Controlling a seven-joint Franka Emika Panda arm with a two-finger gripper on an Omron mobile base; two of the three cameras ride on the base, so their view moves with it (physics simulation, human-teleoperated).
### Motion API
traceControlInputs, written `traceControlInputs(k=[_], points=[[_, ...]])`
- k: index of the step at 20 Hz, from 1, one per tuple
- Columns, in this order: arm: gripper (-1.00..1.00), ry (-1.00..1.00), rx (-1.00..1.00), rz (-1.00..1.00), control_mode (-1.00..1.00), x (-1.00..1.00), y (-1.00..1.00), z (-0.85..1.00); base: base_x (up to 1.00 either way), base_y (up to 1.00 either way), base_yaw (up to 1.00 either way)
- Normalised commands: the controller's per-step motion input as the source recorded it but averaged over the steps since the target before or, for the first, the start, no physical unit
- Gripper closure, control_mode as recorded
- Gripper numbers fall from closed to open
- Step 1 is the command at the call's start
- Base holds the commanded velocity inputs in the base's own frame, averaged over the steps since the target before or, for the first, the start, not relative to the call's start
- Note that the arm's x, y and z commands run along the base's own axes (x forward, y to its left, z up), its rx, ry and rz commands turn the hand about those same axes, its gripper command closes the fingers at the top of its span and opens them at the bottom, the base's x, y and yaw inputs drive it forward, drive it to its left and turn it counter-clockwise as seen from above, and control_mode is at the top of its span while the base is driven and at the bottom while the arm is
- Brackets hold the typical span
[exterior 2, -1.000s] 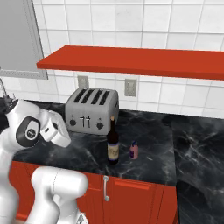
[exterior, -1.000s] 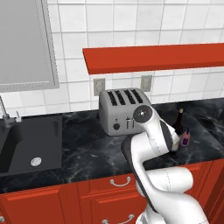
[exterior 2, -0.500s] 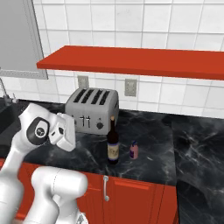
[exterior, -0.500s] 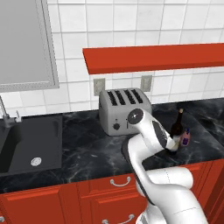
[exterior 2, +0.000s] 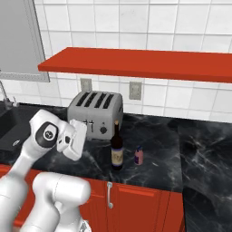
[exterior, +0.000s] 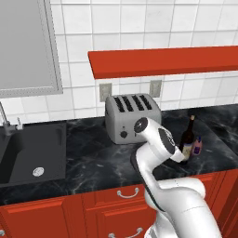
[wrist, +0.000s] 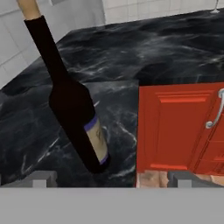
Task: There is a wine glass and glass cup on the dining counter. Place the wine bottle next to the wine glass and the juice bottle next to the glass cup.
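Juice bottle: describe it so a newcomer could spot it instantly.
Find the silver toaster on the black marble counter. In front of it, toward the right, stand two bottles. The juice bottle is the short purplish-pink one, right of the tall dark wine bottle.

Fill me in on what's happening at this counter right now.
The white arm is reaching toward the wine bottle, which stands upright on the black marble counter with the small juice bottle just beside it. The gripper has its jaws open and holds nothing; the bottle sits ahead of it, untouched. A toaster stands behind.
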Motion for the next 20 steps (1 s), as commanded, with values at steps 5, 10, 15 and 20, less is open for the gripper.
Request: traceControlInputs(k=[5,10,15,20], points=[[-1.0,0.0,0.0,-0.16,-1.0,0.17,-0.34,-0.11,0.0,0.0,0.0],[-1.0,0.0,0.0,-0.11,-1.0,0.14,-0.3,-0.06,0.0,0.0,0.0],[-1.0,0.0,0.0,-0.08,-1.0,0.2,-0.13,-0.11,0.0,0.0,0.0],[-1.0,0.0,0.0,-0.05,-1.0,0.25,-0.01,-0.18,0.0,0.0,0.0]])
